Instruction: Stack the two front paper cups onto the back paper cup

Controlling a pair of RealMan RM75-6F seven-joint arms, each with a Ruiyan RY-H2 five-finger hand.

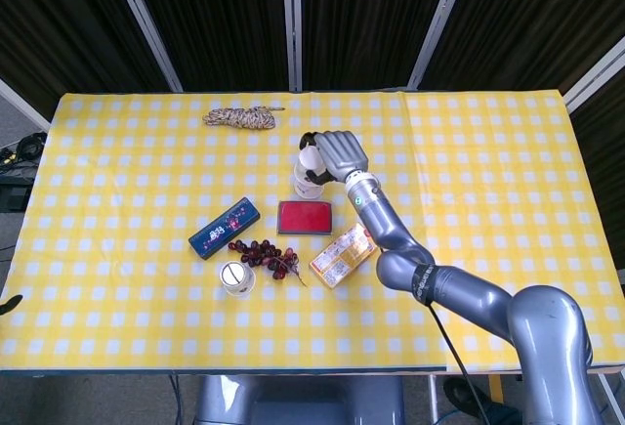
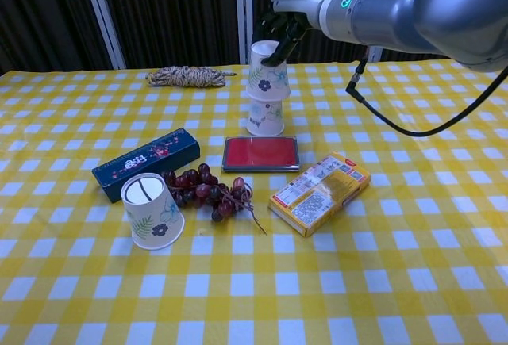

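**Right hand holding an inverted paper cup on the back cup**

The right arm reaches in from the near right and extends toward the centre of the table, its grey metallic links angled up and to the far left. The right hand [image 2: 279, 29] is poised above the far-centre area, palm facing down in the head view, dark fingers [image 2: 272, 24] curled around the top of the upper paper cup [image 2: 266, 80]. The hand is closed on this cup; the exact contact points on its far side are hidden.

The upper paper cup is inverted, white with floral print, and sits slightly tilted over the back paper cup [image 2: 264, 117], which stands inverted on the tablecloth [image 2: 413, 226]. The two cups overlap, the upper one only partly seated.

The front paper cup [image 2: 151, 210], also inverted, floral and conical, stands at the near left, just beside a bunch of dark grapes [image 2: 211, 191].

Other items: a flat red rectangular case [image 2: 260, 153] just in front of the stacked cups, a yellow cardboard box [image 2: 320, 192] to the near right of it, a long dark blue printed box [image 2: 146, 163] to the left, and a coil of braided rope [image 2: 189, 76] at the far left. The tablecloth is yellow-and-white checked.

The left hand is barely in view, a dark fingertip at the left edge of the head view.
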